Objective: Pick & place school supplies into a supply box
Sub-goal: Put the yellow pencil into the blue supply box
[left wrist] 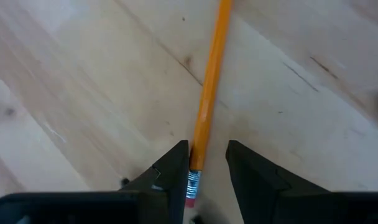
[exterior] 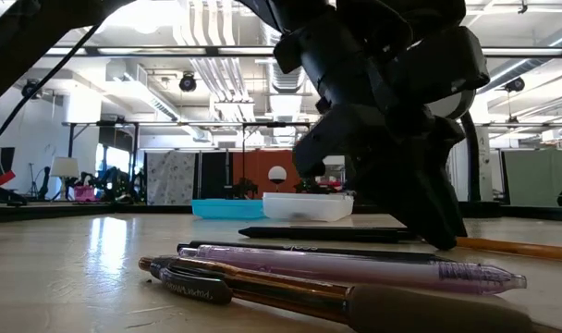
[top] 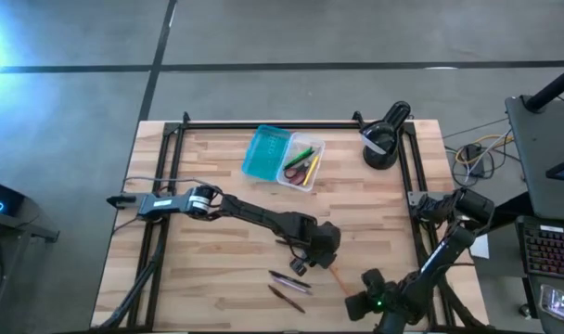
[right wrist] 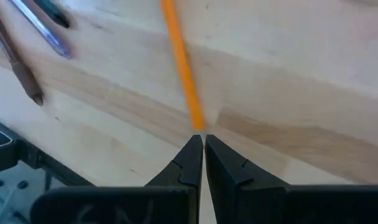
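Two fingers point(left wrist: 170, 171) astride pencil point(left wrist: 209, 93) (eraser-end)

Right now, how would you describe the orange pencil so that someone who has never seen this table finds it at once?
Start at the wooden table and go to its near edge, right of centre, where the left end effector hangs low. The orange pencil lies flat on the wood between its open fingers. The pens nearby are dark or purple; only this is plain orange, with an eraser end.

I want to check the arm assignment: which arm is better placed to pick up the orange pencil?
Left. The left gripper is open, straddling the orange pencil at its eraser end. The right gripper is shut, just off the pencil's other tip.
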`<action>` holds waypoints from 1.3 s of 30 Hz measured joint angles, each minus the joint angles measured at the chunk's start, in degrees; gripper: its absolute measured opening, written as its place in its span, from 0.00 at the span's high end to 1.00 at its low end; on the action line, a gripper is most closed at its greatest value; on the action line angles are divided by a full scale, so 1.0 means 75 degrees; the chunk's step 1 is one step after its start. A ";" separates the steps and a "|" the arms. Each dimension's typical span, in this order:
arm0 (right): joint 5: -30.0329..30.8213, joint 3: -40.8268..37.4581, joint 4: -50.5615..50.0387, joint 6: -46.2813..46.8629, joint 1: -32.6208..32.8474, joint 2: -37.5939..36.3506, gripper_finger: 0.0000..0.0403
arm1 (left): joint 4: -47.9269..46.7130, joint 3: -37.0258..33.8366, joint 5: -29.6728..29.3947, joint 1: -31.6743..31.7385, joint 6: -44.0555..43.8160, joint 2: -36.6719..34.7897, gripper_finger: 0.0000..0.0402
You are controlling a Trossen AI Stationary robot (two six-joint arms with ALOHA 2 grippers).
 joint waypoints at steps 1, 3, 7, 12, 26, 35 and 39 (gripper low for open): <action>-0.0049 0.0055 -0.0126 0.0006 0.0003 -0.0007 0.97 | -0.0122 0.0064 0.0006 -0.0014 -0.0106 0.0003 0.75; -0.0183 0.0079 -0.0160 0.0020 0.0027 -0.0010 0.97 | -0.0441 0.0214 0.0003 -0.0041 -0.0262 0.0014 0.75; -0.0240 0.0073 0.0083 0.0056 0.0053 -0.0025 0.97 | -0.1000 0.0422 0.0026 -0.0081 -0.0774 0.0019 0.75; -0.0213 0.0071 0.0232 0.0058 -0.0001 -0.0025 0.97 | -0.1281 0.0458 0.0304 -0.0078 -0.1612 0.0017 0.75; 0.0040 0.0036 0.0311 0.0003 -0.0195 0.0066 0.97 | -0.1435 0.0482 0.0580 -0.0218 -0.2243 0.0003 0.75; 0.0067 -0.0075 0.0493 -0.0003 -0.0227 0.0066 0.97 | -0.1413 0.0482 0.0518 -0.0221 -0.2243 -0.0009 0.75; 0.0083 -0.0158 0.0540 -0.0003 -0.0244 0.0143 0.97 | -0.1378 0.0482 0.0496 -0.0221 -0.2241 -0.0009 0.75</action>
